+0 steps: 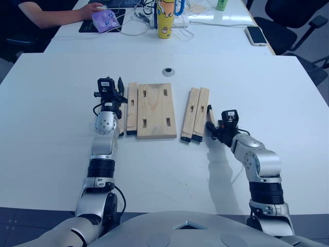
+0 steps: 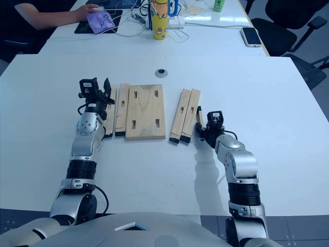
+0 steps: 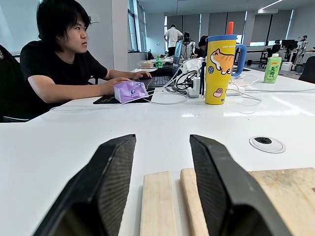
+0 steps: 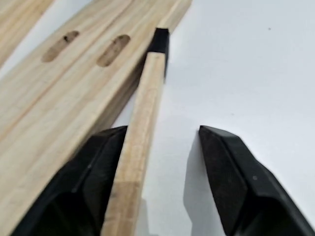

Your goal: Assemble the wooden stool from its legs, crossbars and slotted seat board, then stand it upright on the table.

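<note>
The slotted seat board (image 1: 157,109) lies flat mid-table. On its left lie two legs side by side. My left gripper (image 3: 162,140) is open raised over the outer leg. Two slotted legs (image 1: 195,114) lie side by side right of the board. Beside them is a thin crossbar (image 4: 145,98) with a black tip. My right gripper (image 4: 162,129) is open around its near end, and the bar rests against one finger (image 4: 88,172).
A round cable grommet (image 1: 168,71) sits behind the board. The far table holds a yellow mug (image 1: 164,20), cables, a phone (image 1: 255,35) and a purple pouch (image 1: 105,20) by a seated person's hand. Bare white tabletop (image 1: 164,164) lies in front of the parts.
</note>
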`<control>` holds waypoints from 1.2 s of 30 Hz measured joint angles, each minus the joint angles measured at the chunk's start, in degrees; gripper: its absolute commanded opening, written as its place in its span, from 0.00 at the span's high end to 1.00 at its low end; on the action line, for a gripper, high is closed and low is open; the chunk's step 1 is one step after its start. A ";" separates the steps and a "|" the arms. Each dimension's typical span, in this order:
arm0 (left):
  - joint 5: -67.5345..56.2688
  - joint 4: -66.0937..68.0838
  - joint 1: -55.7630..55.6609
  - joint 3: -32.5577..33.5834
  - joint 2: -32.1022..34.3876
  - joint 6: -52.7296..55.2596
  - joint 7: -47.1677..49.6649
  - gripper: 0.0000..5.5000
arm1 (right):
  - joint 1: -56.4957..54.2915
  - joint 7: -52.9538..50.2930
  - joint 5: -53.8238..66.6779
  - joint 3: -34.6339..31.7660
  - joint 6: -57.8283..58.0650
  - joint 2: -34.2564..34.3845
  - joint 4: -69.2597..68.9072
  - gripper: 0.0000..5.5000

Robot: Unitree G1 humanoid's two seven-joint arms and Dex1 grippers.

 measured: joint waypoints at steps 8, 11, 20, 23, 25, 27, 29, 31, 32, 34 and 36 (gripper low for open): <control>0.00 0.00 0.00 0.01 -0.01 0.00 0.14 0.63 | -1.69 0.20 0.99 -2.60 5.92 0.54 -1.34 0.72; 0.00 0.00 0.00 -0.01 -0.05 0.00 0.15 0.63 | -1.67 0.41 1.16 -2.93 6.06 0.88 -1.43 0.80; -2.02 0.19 0.01 0.03 -0.17 0.04 -2.61 0.63 | -5.12 0.15 0.17 -8.84 -17.67 2.37 2.71 0.92; -11.75 -1.48 0.12 -0.32 -1.11 2.85 -13.93 0.63 | -8.94 7.74 6.90 -10.03 -22.85 3.99 4.85 0.92; -18.32 -4.88 0.17 -2.12 -1.46 6.92 -22.15 0.63 | -10.50 13.99 14.06 -10.04 -21.42 5.96 5.75 0.92; -24.36 -8.46 0.14 -3.30 -1.58 12.10 -28.50 0.63 | -11.12 21.18 23.36 -9.96 -15.37 7.07 6.51 0.92; -31.67 -11.74 0.11 -2.99 -1.12 18.82 -32.97 0.63 | -10.67 26.96 31.68 -10.36 -9.72 7.09 7.00 0.92; -37.81 -14.10 0.08 -2.65 -0.31 25.49 -36.32 0.63 | -9.96 30.65 38.51 -11.95 -5.13 6.80 7.46 0.92; -40.88 -15.24 0.10 -2.41 0.44 28.88 -37.76 0.63 | -9.73 32.22 42.02 -12.85 -2.55 6.06 7.78 0.92; -47.16 -17.47 0.16 -1.37 1.99 35.58 -39.99 0.63 | -9.66 34.96 48.70 -14.88 2.33 3.97 8.32 0.92; -52.25 -18.95 0.20 0.20 2.80 40.22 -40.64 0.63 | -9.63 36.63 51.33 -15.20 5.03 2.08 8.89 0.92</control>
